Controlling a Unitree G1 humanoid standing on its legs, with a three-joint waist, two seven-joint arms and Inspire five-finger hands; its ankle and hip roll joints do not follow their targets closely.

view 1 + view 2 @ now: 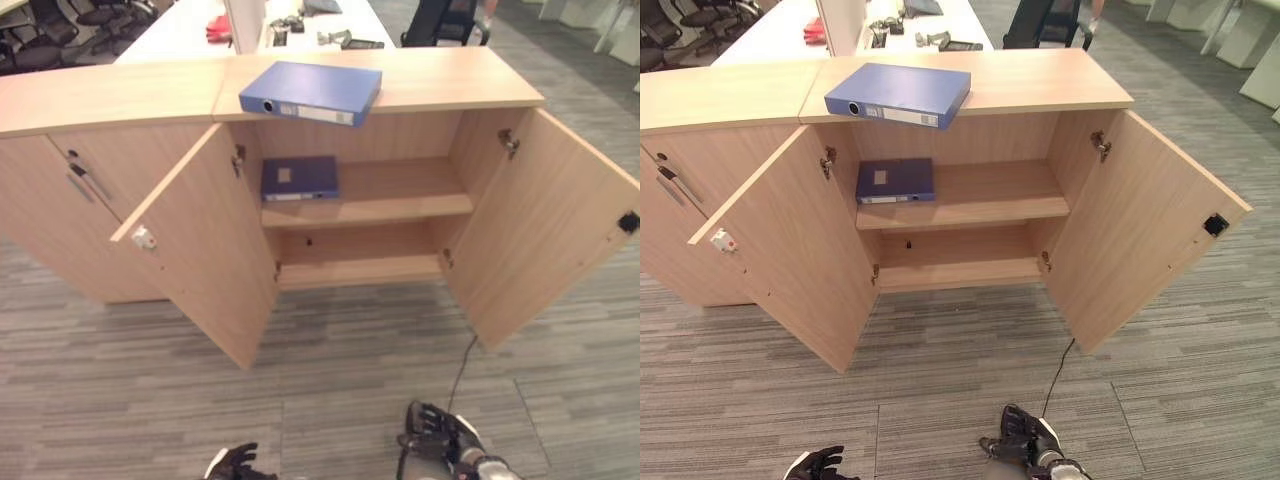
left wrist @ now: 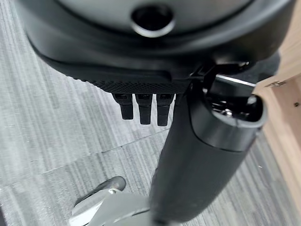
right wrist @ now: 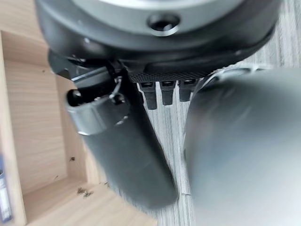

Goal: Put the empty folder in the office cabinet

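Left eye view looks down on a light wooden office cabinet (image 1: 400,85) with both doors swung wide, the left door (image 1: 205,250) and the right door (image 1: 545,225) standing out over the grey carpet (image 1: 330,370); a blue folder (image 1: 312,92) lies flat on the cabinet's top, near the front edge and slightly overhanging it, above the open compartment; a second blue folder (image 1: 299,178) lies flat on the upper shelf (image 1: 400,200) inside, toward its left side; the lower shelf (image 1: 360,268) sits beneath it; neither folder is touched by a hand; the left hand (image 1: 235,464) hangs low at the bottom edge of the view, well apart from the cabinet, and in its own wrist view the fingers (image 2: 143,108) point straight down over the carpet, relaxed and holding nothing; the right hand (image 1: 435,432) also hangs low, near the bottom edge and in front of the right door, its fingers (image 3: 167,92) likewise straight and empty; behind the cabinet stands a white counter (image 1: 190,30) with small objects on it, and dark office chairs (image 1: 60,30) beyond.
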